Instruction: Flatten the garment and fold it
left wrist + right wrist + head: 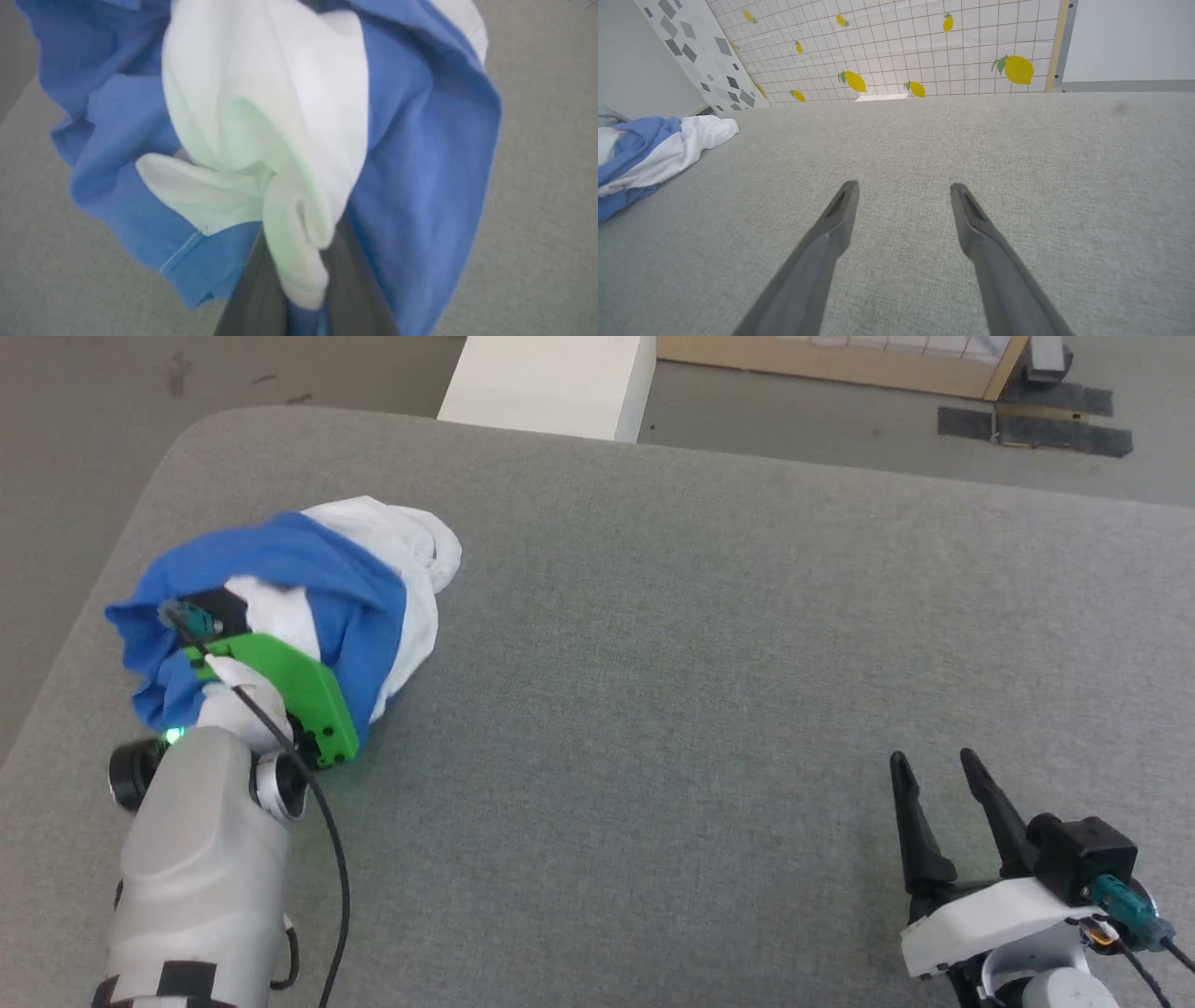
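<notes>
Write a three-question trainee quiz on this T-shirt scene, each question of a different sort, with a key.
1. True or false: the T-shirt lies spread flat on the grey table.
2. Which tool is shut on the T-shirt? A. left tool B. right tool C. both
3. Fill in: the right tool's jaws stand ____, holding nothing.
Key: 1 false, it is bunched; 2 A; 3 open.
</notes>
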